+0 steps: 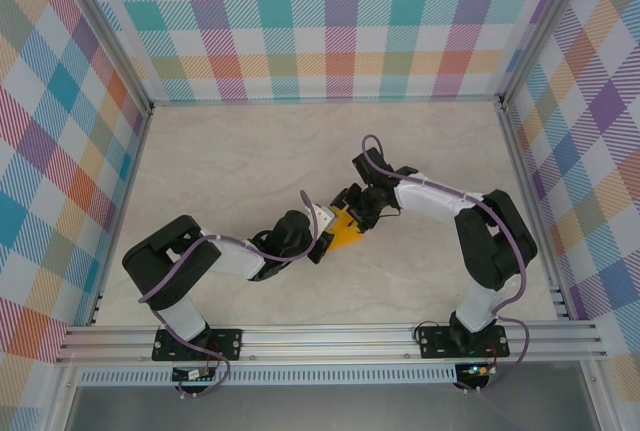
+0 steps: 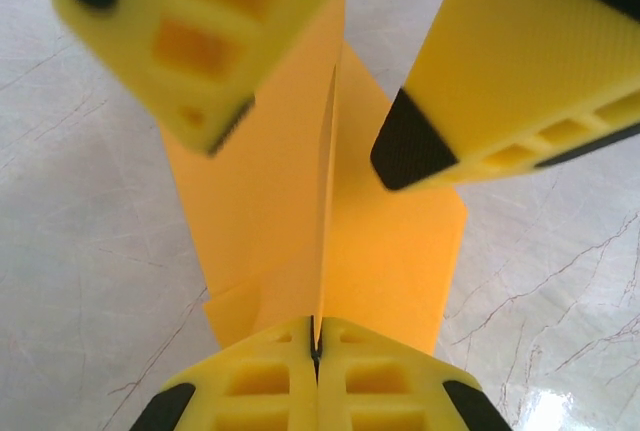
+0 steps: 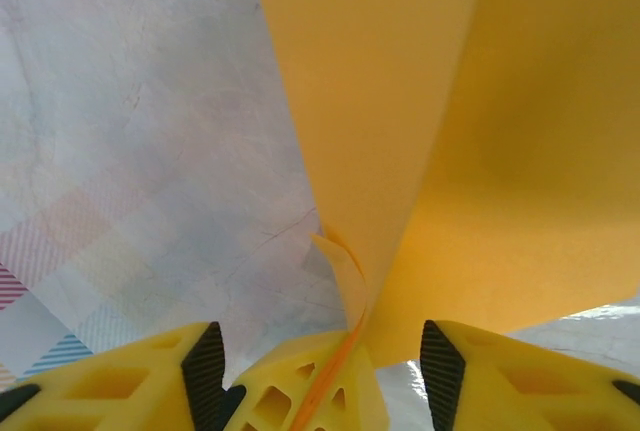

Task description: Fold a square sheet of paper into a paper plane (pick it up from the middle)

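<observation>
The pale, marble-veined tabletop (image 1: 230,161) sits inside walls of pastel plaid (image 1: 320,21). The left arm (image 1: 200,261) reaches in from the near left and the right arm (image 1: 480,231) from the near right, and they meet just right of the tabletop's middle.

Between the two arm tips is the orange-yellow paper (image 1: 350,236), plain and unmarked. It is no longer a flat square. In the left wrist view the paper (image 2: 390,251) is folded along a sharp centre crease that stands up as a thin vertical edge. Flat panels spread to either side of the crease, and a small extra flap shows at the near left corner. In the right wrist view the paper (image 3: 420,101) rises in two broad smooth panels that join in a valley, with a little curled corner near the bottom.

The left claw (image 2: 316,351) is pressed closed, with the crease pinched between its yellow fingers. The right claw (image 3: 315,371) is spread wide, with one finger on each side of the paper and of the left claw's tip. Seen from the left wrist, the right claw (image 2: 310,141) has its black-padded fingertips apart, and the upright crease runs between them.
</observation>
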Tool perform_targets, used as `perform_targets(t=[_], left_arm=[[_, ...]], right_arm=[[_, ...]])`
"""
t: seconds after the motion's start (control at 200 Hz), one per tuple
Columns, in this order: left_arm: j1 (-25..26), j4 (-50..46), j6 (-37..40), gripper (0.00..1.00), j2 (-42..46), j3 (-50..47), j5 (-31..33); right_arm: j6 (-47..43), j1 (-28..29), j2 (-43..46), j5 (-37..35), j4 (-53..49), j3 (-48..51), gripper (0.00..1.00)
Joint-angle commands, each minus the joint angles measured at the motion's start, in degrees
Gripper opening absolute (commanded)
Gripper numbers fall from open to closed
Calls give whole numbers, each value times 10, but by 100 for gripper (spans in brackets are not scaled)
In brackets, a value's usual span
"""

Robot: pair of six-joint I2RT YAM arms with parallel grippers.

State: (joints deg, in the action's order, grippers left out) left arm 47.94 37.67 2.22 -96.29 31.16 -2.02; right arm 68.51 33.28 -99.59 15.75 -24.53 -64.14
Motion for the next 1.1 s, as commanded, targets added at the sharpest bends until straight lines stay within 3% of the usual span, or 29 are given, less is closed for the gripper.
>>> perform_targets(t=[0.0,0.17,0.485,0.695,1.095], left_arm=[[7,-2,-17,0,-1,-2,-9],[7,-9,-69,0,2,3,-25],[6,-15,-214,1,-17,16,-23],[6,-34,-277,1,-26,35,-38],[-3,-65,-375,2,-38,61,-75]], right_arm=[[-45,-17,45,12,21,23,66],[-120,-35,90,24,62,72,74],[-204,-48,166,30,150,178,75],[-217,-48,140,77,196,201,69],[-238,-48,78,92,236,201,62]])
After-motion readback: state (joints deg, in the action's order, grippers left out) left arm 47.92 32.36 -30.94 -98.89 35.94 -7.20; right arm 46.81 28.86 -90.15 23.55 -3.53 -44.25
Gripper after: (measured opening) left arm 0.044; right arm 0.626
